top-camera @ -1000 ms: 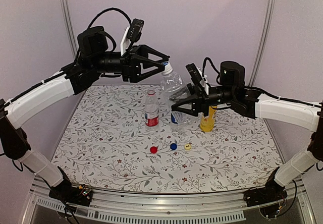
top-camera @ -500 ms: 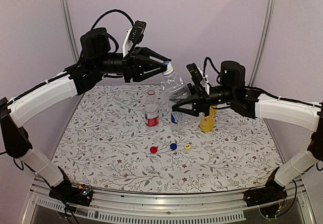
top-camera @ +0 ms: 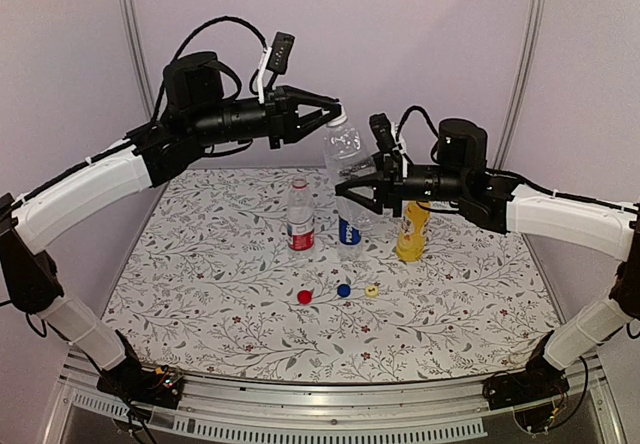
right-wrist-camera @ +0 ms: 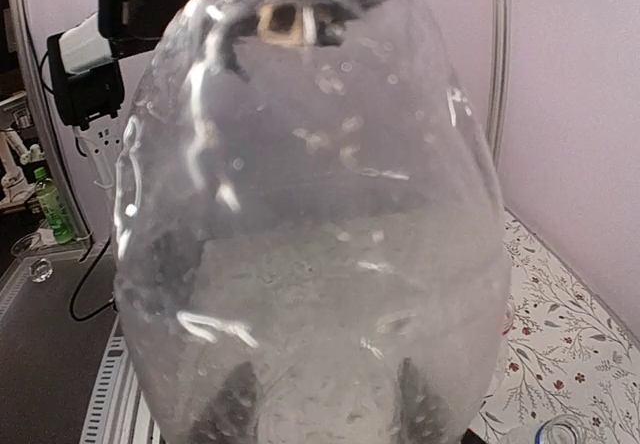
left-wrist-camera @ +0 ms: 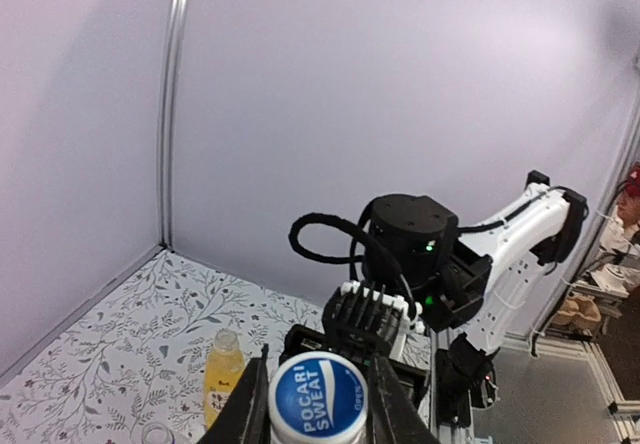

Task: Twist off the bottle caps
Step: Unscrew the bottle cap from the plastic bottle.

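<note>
Left gripper (top-camera: 335, 116) pinches the blue-white cap (left-wrist-camera: 318, 396) of the clear bottle (top-camera: 343, 156) clamped by right gripper (top-camera: 350, 189).

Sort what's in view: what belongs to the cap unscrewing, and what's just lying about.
Job: clear bottle, held by right gripper; its Pocari Sweat cap, pinched by left gripper; red-white label bottle; blue label bottle; yellow bottle.

Lying about: red cap, blue cap, yellow cap, loose on the floral table cover.
</note>
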`<action>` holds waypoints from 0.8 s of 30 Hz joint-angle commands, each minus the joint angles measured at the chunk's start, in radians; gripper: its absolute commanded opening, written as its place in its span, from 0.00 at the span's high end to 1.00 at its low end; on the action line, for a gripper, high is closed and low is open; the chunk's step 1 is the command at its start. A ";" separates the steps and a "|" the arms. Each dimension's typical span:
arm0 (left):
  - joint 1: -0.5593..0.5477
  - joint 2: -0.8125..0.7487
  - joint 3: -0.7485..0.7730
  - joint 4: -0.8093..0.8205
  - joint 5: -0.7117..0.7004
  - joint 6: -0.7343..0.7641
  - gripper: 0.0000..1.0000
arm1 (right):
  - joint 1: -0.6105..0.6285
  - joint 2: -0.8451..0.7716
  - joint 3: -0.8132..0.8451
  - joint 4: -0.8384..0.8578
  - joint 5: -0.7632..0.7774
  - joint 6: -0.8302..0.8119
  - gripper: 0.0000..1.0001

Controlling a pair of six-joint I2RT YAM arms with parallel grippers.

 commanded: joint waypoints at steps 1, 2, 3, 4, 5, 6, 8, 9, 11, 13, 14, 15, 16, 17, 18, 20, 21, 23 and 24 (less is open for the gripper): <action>-0.139 0.041 0.109 -0.178 -0.411 -0.058 0.95 | 0.064 0.017 0.047 -0.077 0.333 -0.016 0.60; -0.153 0.053 0.134 -0.216 -0.475 -0.068 0.89 | 0.073 0.022 0.051 -0.082 0.376 -0.022 0.60; -0.163 0.066 0.160 -0.248 -0.515 -0.075 0.87 | 0.082 0.023 0.054 -0.085 0.417 -0.029 0.60; -0.166 0.078 0.181 -0.284 -0.546 -0.082 0.85 | 0.089 0.023 0.054 -0.085 0.451 -0.037 0.60; -0.167 0.086 0.197 -0.302 -0.561 -0.090 0.83 | 0.095 0.022 0.053 -0.086 0.474 -0.040 0.60; -0.167 0.093 0.210 -0.314 -0.569 -0.091 0.81 | 0.098 0.019 0.053 -0.087 0.488 -0.045 0.60; -0.168 0.098 0.218 -0.318 -0.573 -0.088 0.76 | 0.099 0.013 0.045 -0.084 0.477 -0.049 0.59; -0.168 0.097 0.219 -0.315 -0.572 -0.083 0.73 | 0.099 0.006 0.039 -0.081 0.463 -0.051 0.59; -0.167 0.091 0.220 -0.308 -0.566 -0.068 0.67 | 0.099 -0.004 0.028 -0.070 0.438 -0.053 0.59; -0.163 0.081 0.214 -0.298 -0.555 -0.048 0.56 | 0.098 -0.014 0.018 -0.062 0.412 -0.055 0.59; -0.158 0.074 0.208 -0.292 -0.543 -0.041 0.50 | 0.098 -0.019 0.015 -0.061 0.396 -0.056 0.59; -0.150 0.066 0.200 -0.284 -0.529 -0.036 0.43 | 0.096 -0.022 0.013 -0.059 0.379 -0.056 0.59; -0.140 0.055 0.187 -0.271 -0.506 -0.031 0.36 | 0.093 -0.025 0.009 -0.057 0.357 -0.056 0.59; -0.129 0.041 0.165 -0.256 -0.473 -0.030 0.30 | 0.090 -0.028 0.006 -0.055 0.331 -0.055 0.59; -0.118 0.027 0.148 -0.239 -0.451 -0.028 0.25 | 0.086 -0.030 0.005 -0.054 0.311 -0.051 0.59; -0.093 -0.003 0.114 -0.211 -0.400 -0.026 0.19 | 0.074 -0.033 0.000 -0.050 0.268 -0.042 0.59; -0.080 -0.017 0.099 -0.201 -0.377 -0.024 0.16 | 0.071 -0.033 -0.004 -0.046 0.252 -0.036 0.59; -0.053 -0.042 0.071 -0.178 -0.323 -0.018 0.12 | 0.062 -0.038 -0.013 -0.041 0.224 -0.032 0.60; -0.041 -0.056 0.058 -0.171 -0.296 -0.013 0.10 | 0.061 -0.040 -0.015 -0.038 0.213 -0.033 0.60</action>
